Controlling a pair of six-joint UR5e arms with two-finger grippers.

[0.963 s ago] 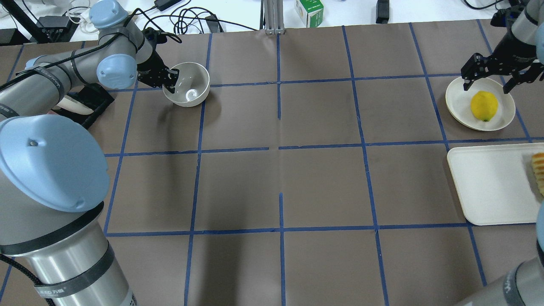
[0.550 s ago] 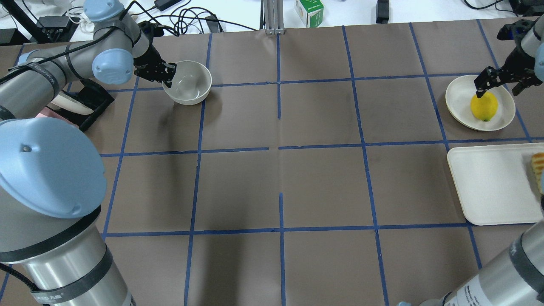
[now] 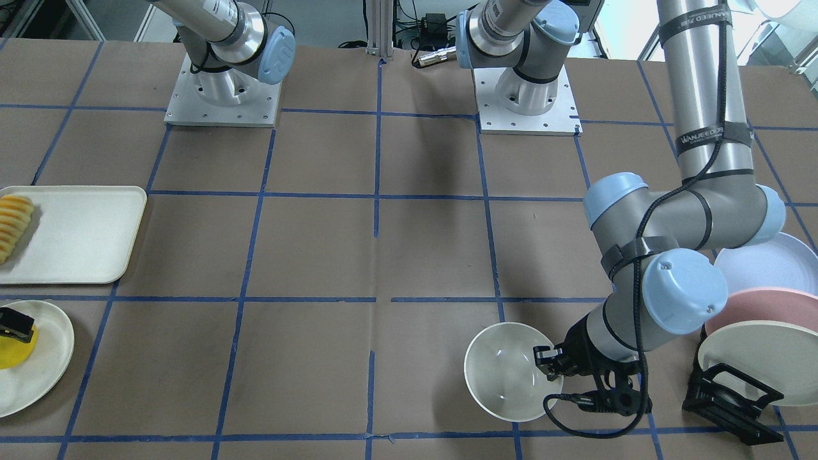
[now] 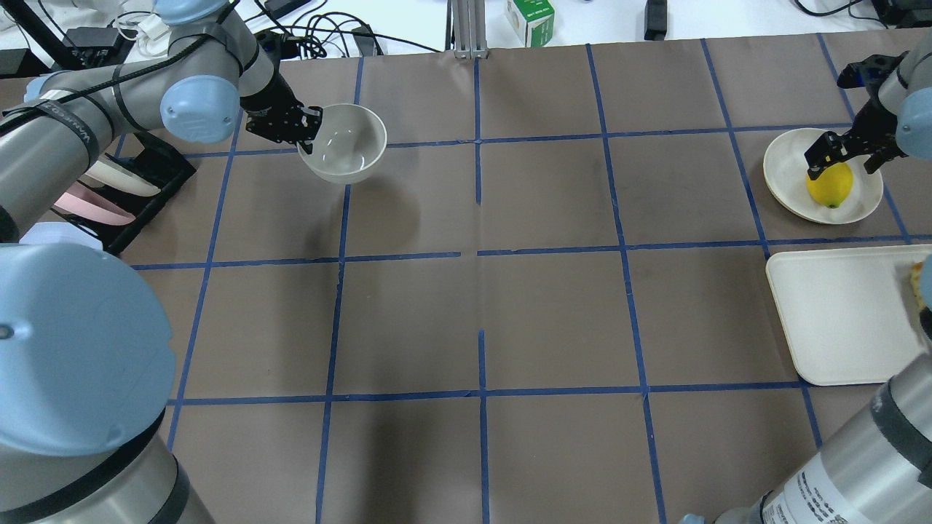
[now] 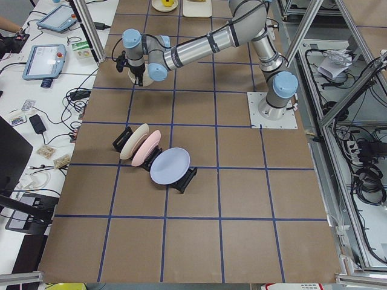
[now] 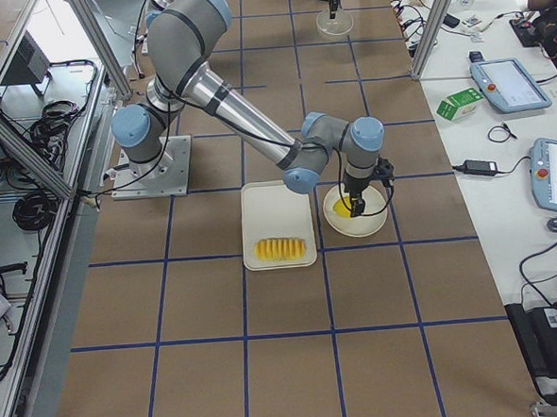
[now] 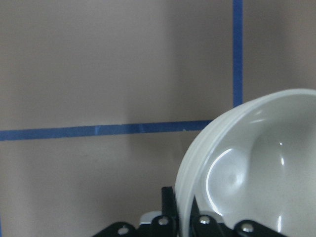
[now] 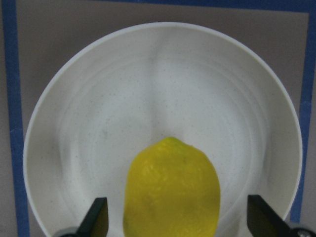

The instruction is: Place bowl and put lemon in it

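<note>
The off-white bowl (image 4: 346, 142) hangs a little above the table at the far left, casting a shadow below it. My left gripper (image 4: 306, 136) is shut on its near rim; the front view shows the same grip (image 3: 548, 361) on the bowl (image 3: 505, 380), and the left wrist view shows the rim (image 7: 256, 168) between the fingers. The yellow lemon (image 4: 830, 185) lies on a small white plate (image 4: 786, 164) at the far right. My right gripper (image 4: 844, 155) is open and low over it, one finger on each side of the lemon (image 8: 170, 190), not touching it.
A white tray (image 4: 837, 313) with sliced ridged food (image 3: 13, 220) lies near the plate. A black rack (image 4: 156, 171) holding several plates (image 3: 767, 319) stands beside my left arm. A green box (image 4: 530, 20) and cables lie beyond the far edge.
My left gripper has lifted the bowl and carried it right, towards the table's middle. My right gripper has come down over the lemon, so its open fingers now straddle it.
</note>
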